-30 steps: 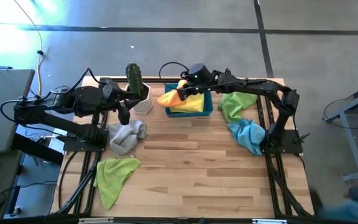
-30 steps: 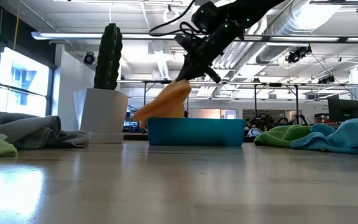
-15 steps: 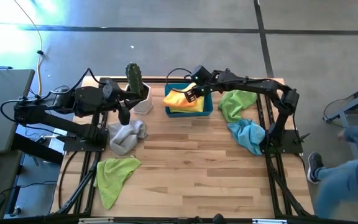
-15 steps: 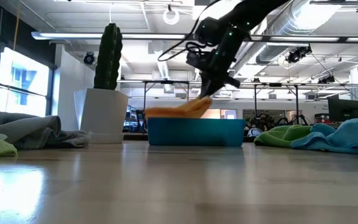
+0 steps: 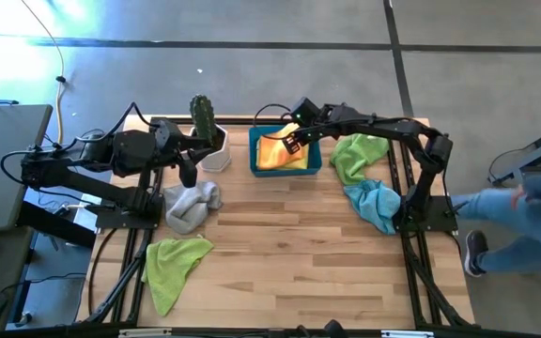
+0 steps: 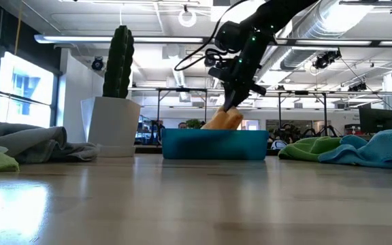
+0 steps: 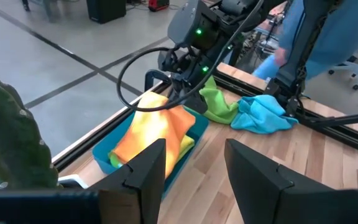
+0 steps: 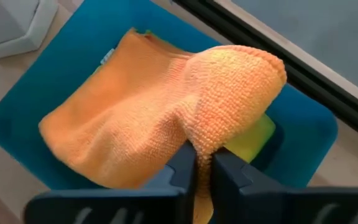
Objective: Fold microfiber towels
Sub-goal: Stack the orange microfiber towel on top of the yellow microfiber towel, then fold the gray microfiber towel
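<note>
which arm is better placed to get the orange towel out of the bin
Right. The right gripper is already shut on the orange towel over the blue bin; the left gripper waits beside the cactus pot.

The orange towel (image 8: 166, 118) is a nubbly, matt microfiber cloth with a looped, rough-looking weave. Under it the bin (image 8: 17, 115) is smooth blue plastic with a faint sheen. The right tool (image 8: 202, 168) pinching the towel has dark, matt plastic-looking fingers (image 8: 182, 163). The table (image 5: 289, 244) is pale wood planks, smooth and lightly glossy in the low view.
</note>
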